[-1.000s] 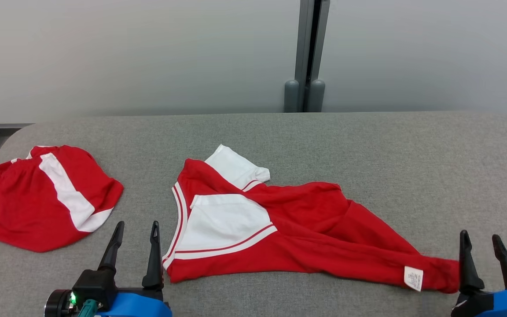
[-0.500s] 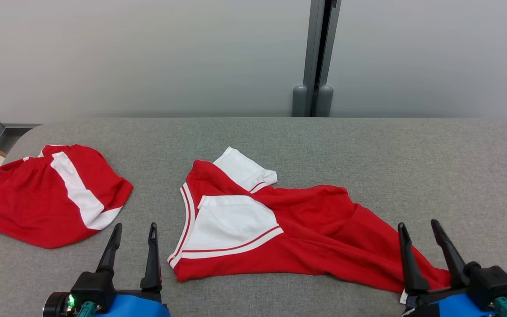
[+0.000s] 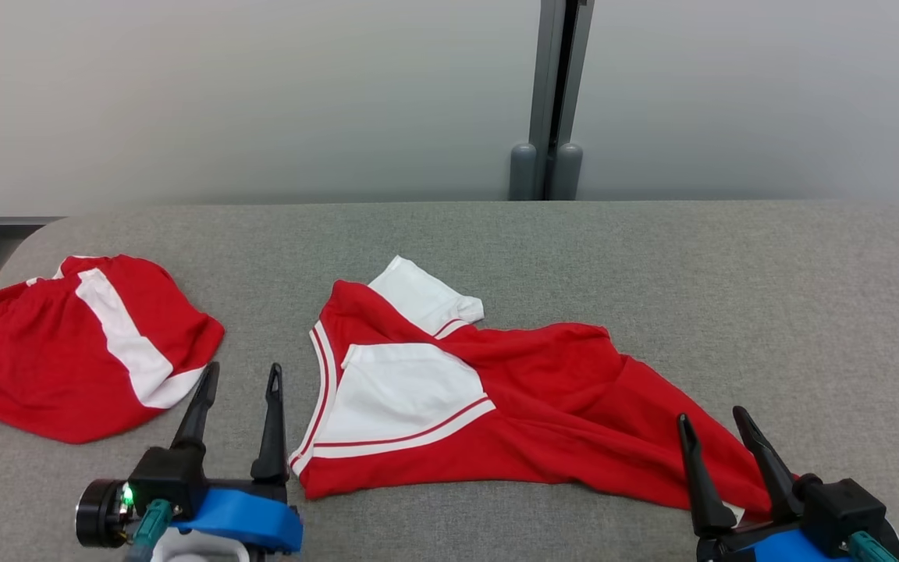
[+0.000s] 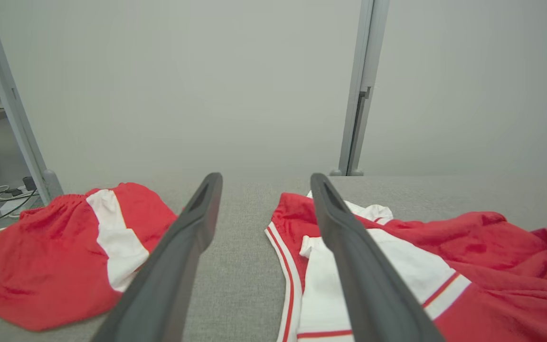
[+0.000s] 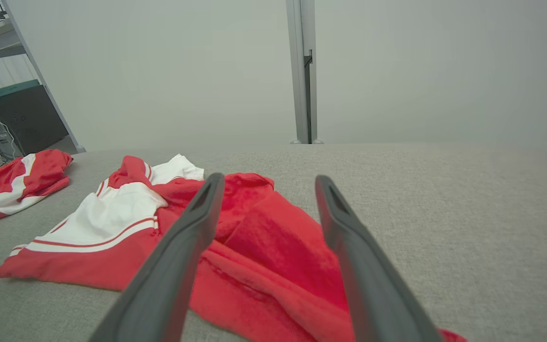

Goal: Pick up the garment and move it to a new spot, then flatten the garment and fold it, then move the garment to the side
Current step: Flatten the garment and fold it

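Pale wall and upright grey metal post (image 3: 551,78) behind; in front, broad grey cloth-covered counter (image 3: 652,250) with rounded far corners. Near the middle: red-and-white fabric garment (image 3: 543,390), spread out but rumpled, with white panel and striped trim at the left end and red body trailing off to a narrow tail at the lower right. Well apart at the far left: second red-and-white garment (image 3: 67,351), bunched into a low mound.

Within the last second, right end effector (image 3: 710,414) brought inward from the counter's right side to the garment's tail. Now poised there with both long dark fingers spread wide, straddling the red cloth in the right wrist view, grasping nothing. White label at the tail nearly hidden behind it. Left end effector (image 3: 244,367) much where it was, likewise released and empty, just beside the striped left edge, over bare counter between the two garments.

Reads as the set-up for the first pick: one end of the cloth by each end effector, nothing lifted yet, flattening and folding all still ahead.

Room to move: plenty of bare counter behind the garment and to its right. Less on the left, with the second garment near. Near side of the counter cut off by the bottom of the head view, so margin there not to be judged.
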You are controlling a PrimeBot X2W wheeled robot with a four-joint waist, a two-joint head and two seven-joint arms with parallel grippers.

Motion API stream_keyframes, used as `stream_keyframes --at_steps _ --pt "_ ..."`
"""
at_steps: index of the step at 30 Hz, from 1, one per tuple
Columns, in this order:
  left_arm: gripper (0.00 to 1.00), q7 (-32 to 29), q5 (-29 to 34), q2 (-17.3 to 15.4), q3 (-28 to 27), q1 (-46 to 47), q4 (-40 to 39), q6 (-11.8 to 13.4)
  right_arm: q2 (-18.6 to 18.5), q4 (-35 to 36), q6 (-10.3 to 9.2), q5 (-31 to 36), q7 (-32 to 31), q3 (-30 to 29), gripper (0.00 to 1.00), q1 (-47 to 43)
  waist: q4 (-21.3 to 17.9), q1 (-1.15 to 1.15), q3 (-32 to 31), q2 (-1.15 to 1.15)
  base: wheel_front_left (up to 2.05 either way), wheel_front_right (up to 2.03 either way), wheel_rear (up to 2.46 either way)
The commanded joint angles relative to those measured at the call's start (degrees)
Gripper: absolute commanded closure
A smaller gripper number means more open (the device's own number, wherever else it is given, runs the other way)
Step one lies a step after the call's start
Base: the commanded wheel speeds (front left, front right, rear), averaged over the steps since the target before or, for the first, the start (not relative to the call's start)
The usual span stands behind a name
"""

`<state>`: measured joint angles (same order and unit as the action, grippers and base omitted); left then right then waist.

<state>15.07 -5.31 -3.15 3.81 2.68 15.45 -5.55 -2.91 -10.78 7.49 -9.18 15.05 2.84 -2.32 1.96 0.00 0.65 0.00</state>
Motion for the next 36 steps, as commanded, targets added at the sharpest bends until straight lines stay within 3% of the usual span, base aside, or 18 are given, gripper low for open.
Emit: stream_keyframes --at_steps 1,19,27,36 --pt "0.0 0.1 0.4 -0.2 0.1 1.7 0.6 -0.2 0.0 -0.1 0.01 0.1 0.2 0.1 0.0 1.1 -0.2 0.0 0.3 0.0 0.0 0.0 0.0" --pt "0.0 0.2 -4.0 -2.5 5.4 18.4 21.6 -2.1 0.0 0.7 0.01 0.1 0.2 2.4 0.0 5.4 -4.9 0.0 8.1 0.0 0.0 0.0 0.0" --pt "0.0 0.2 -9.8 -2.8 10.0 21.5 32.1 -1.9 0.0 1.1 0.01 0.4 0.2 2.6 0.0 6.5 -5.6 0.0 9.8 0.0 0.0 0.0 0.0" --pt "0.0 0.1 -18.1 -3.4 16.7 23.7 38.8 -1.9 0.0 0.4 0.01 0.1 0.2 3.6 0.0 7.3 -6.5 0.0 9.7 0.0 0.0 0.0 0.0"
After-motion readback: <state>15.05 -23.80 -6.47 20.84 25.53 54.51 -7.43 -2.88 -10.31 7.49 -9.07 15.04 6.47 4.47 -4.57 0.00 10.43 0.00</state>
